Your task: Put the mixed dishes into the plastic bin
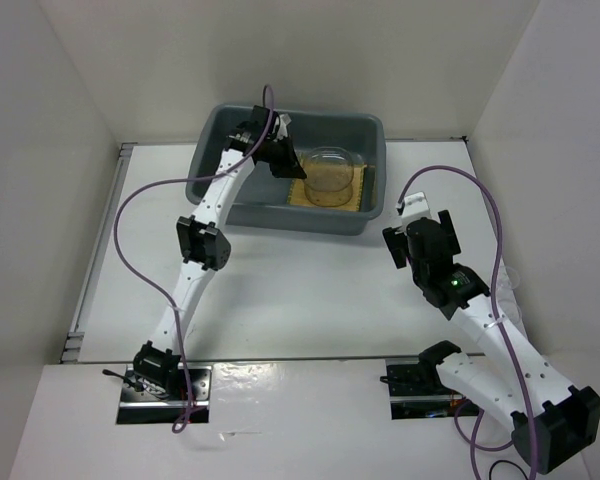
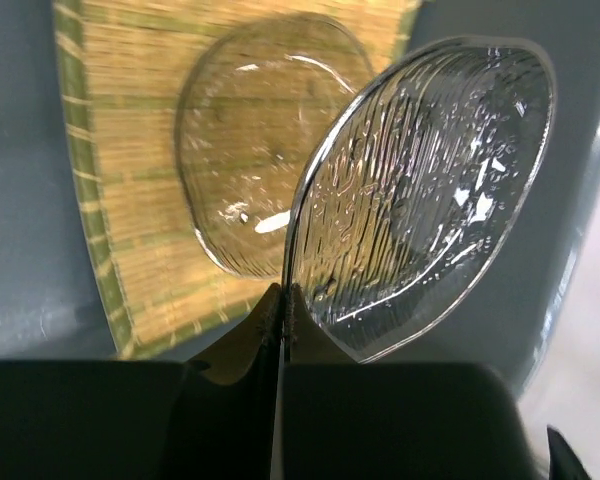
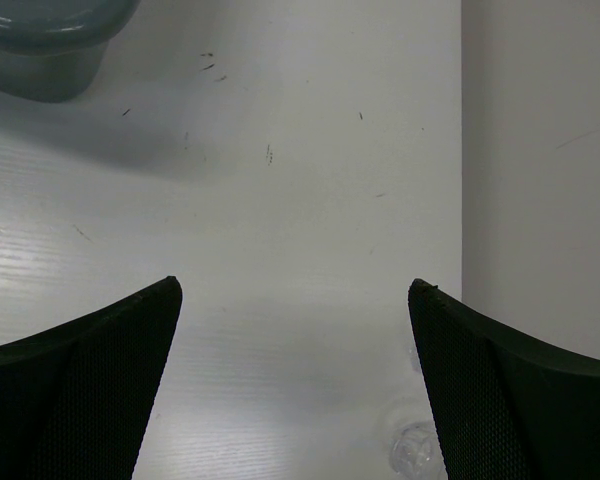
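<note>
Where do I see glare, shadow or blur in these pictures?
Left wrist view: white glints on the plate, the left gripper close and blurred. Right wrist view: soft shadow beside the bin. Top view: sheen on the near ledge.

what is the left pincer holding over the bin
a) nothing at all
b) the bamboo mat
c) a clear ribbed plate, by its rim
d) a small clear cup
C: in the left wrist view the left pincer is shut on the rim of a clear ribbed plate held on edge, while the bamboo mat lies flat below it in the grey bin.
</note>
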`<state>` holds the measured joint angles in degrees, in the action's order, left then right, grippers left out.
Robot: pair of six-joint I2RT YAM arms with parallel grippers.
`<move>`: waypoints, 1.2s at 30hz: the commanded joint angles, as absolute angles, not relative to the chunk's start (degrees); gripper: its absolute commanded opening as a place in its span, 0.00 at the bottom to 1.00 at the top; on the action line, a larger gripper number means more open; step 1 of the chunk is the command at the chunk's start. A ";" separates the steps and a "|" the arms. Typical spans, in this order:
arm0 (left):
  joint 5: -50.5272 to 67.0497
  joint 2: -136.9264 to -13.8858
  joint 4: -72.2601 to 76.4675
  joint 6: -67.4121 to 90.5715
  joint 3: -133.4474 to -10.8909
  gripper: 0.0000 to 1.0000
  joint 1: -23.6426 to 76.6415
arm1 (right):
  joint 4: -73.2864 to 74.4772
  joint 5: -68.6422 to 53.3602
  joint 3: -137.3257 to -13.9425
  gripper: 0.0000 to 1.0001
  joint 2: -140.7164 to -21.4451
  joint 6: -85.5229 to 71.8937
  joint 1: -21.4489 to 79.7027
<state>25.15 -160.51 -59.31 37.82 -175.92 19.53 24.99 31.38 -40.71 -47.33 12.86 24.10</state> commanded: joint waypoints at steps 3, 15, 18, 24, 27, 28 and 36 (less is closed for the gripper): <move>25.83 -163.82 -53.53 43.41 -177.63 0.00 18.98 | 22.06 32.00 -40.25 0.98 -46.41 12.04 23.73; 28.30 -169.10 -49.22 48.08 -177.45 0.11 18.46 | 22.06 31.99 -40.25 0.98 -46.41 12.04 23.20; 28.30 -169.72 -49.74 48.08 -178.94 0.32 18.46 | 22.06 31.99 -40.25 0.98 -46.41 12.04 23.20; 27.60 -166.57 -52.90 46.93 -179.47 1.00 17.85 | 22.06 31.99 -40.25 0.98 -46.41 12.04 23.20; 23.84 -161.66 -56.15 45.18 -179.47 1.00 17.05 | 22.06 31.99 -40.25 0.98 -46.93 12.04 23.20; 22.17 -160.15 -57.38 44.48 -179.47 1.00 16.35 | 22.06 31.99 -40.25 0.98 -46.93 12.04 23.20; 17.24 -157.59 -74.52 38.50 -179.82 1.00 12.04 | 22.06 31.46 -40.25 0.98 -46.93 12.04 23.20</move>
